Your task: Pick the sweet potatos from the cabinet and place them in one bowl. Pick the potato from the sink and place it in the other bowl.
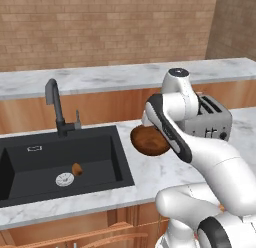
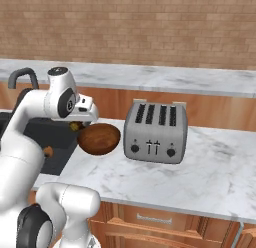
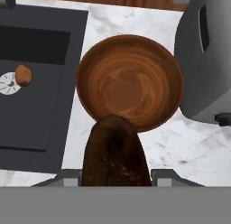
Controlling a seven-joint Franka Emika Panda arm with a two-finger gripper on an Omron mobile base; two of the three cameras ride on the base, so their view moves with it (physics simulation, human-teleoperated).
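We are gripping a sweet potato (image 3: 115,153) in our gripper (image 3: 115,173), hovering above the reddish-brown bowl (image 3: 130,81); the potato (image 3: 23,75) is lying left of that bowl, in the sink (image 3: 40,105).

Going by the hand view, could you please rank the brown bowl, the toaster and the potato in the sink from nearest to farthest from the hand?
1. Reddish-brown bowl: directly under the hand, which grips a sweet potato.
2. Toaster: beside the bowl, on the counter.
3. Potato: opposite side, down in the sink by the drain.
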